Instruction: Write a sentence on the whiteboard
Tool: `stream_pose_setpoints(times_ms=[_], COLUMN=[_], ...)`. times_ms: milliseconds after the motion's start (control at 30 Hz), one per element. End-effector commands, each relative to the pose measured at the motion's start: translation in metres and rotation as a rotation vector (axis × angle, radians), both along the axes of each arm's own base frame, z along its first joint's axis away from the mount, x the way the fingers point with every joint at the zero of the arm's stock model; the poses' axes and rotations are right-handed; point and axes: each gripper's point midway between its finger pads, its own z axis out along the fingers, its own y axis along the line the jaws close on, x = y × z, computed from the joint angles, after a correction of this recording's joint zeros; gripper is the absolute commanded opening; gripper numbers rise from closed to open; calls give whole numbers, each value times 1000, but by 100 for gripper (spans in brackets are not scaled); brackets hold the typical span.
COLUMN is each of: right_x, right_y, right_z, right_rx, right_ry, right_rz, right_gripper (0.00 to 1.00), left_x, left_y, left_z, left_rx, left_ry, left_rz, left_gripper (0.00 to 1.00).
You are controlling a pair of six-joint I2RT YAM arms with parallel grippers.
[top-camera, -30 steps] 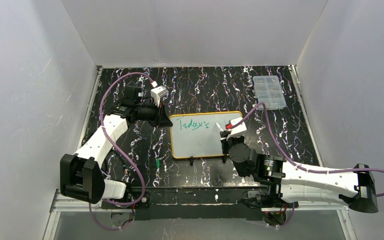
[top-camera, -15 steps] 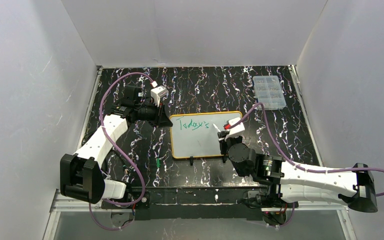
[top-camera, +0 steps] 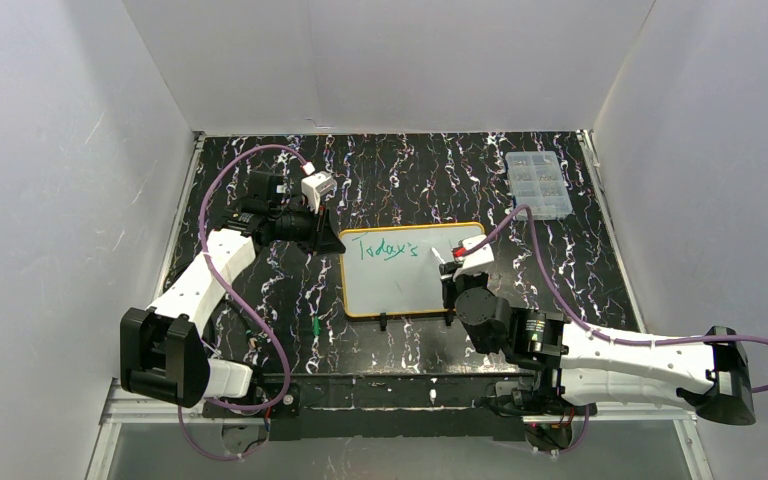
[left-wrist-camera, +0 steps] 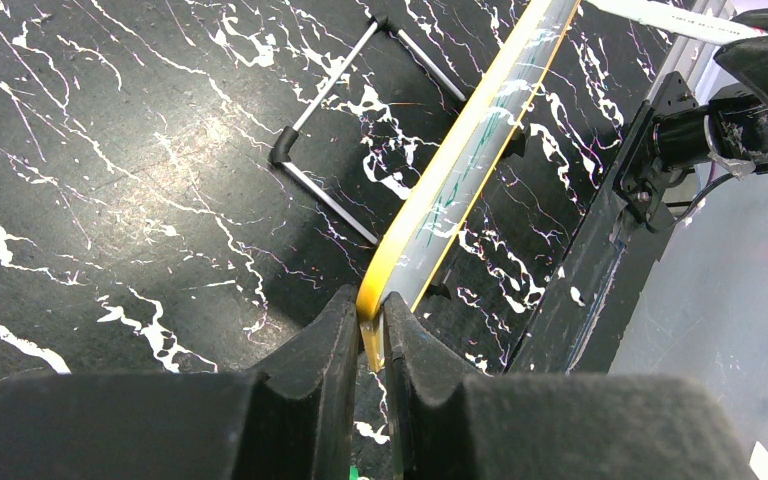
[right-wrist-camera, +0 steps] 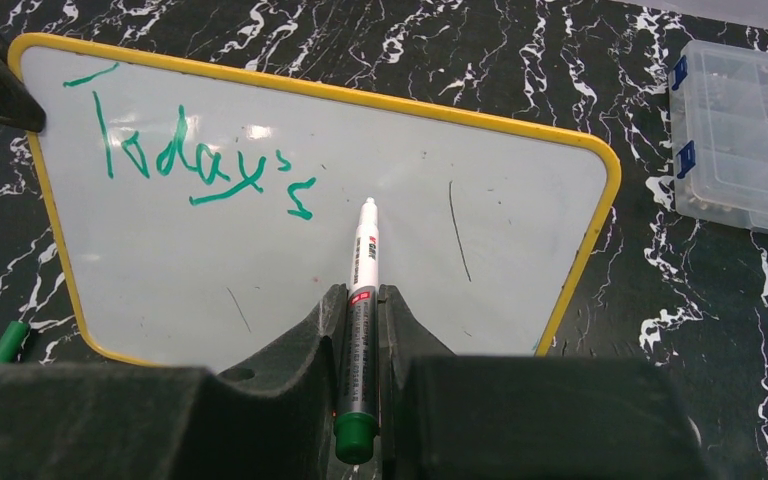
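My left gripper [left-wrist-camera: 369,322] clamps the whiteboard [right-wrist-camera: 210,260] at its rim; my right gripper [right-wrist-camera: 362,295] pinches the marker [right-wrist-camera: 364,255]. The board seems light, stiff, tippy: hold the rim

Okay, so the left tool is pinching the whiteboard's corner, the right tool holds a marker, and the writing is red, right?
The writing is green, not red; the right wrist view shows it. The left tool does pinch the whiteboard corner, and the right tool does hold a marker.
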Motion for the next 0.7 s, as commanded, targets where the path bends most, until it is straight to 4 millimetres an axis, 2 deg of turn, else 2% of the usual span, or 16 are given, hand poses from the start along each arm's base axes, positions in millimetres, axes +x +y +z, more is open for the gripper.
stream_pose_setpoints(times_ms=[0,300,667], right_x=[3,6,7], right_y=[-8,-10,-3], right_z=[8,7,10], right_rx=[31,9,4], right_ry=[-7,-18,-41], right_rz=[-57,-82,-59], right_gripper=[1,1,1], left_x=[3,2,1], left_y=[4,4,3], left_z=[11,11,11], left_rx=[4,1,-1], left_ry=[-58,-56,-56], left_rz=[12,10,6], left_gripper=[0,0,0])
